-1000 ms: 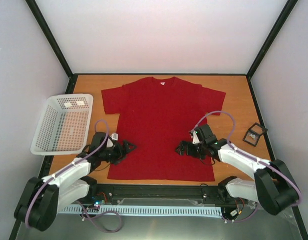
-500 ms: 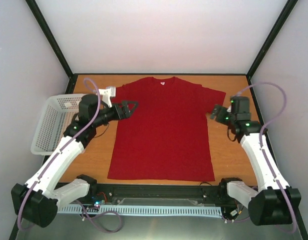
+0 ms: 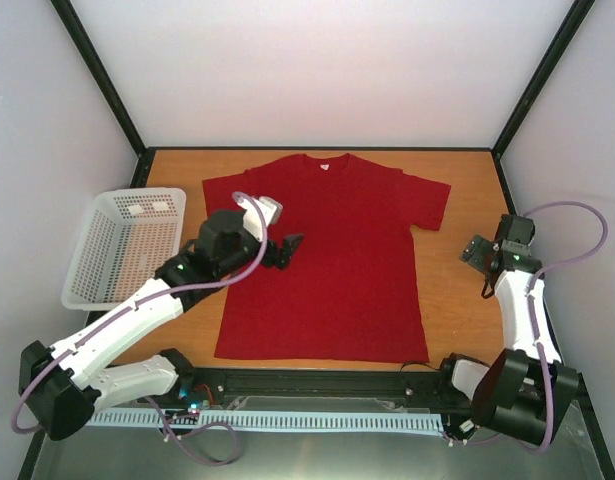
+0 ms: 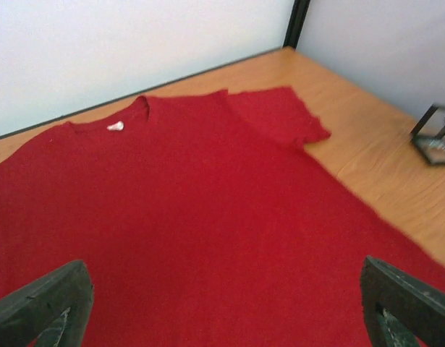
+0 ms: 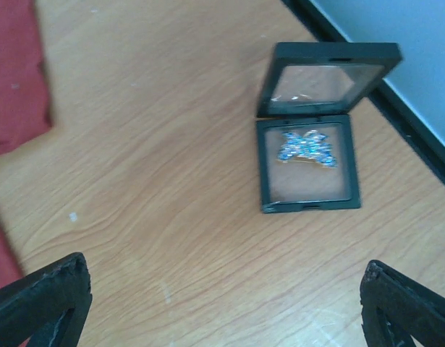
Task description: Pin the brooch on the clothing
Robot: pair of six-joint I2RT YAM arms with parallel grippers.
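Right gripper (image 3: pixel 480 252), swung outward off the sleeve edge, now hovers jaws spread over the open box (image 5: pixel 309 206) holding the brooch (image 5: pixel 307 147) on the table (image 3: pixel 467 310) beside the red T-shirt (image 3: pixel 327 260), left gripper (image 3: pixel 290 248) spread above its chest; step judged as reach-for-brooch, next calls for descent and a fine pinch.

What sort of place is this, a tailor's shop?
Probably a robot test booth: plain white walls enclose a wooden table, two robot arms are bolted at its near edge, and a red T-shirt lies flat.
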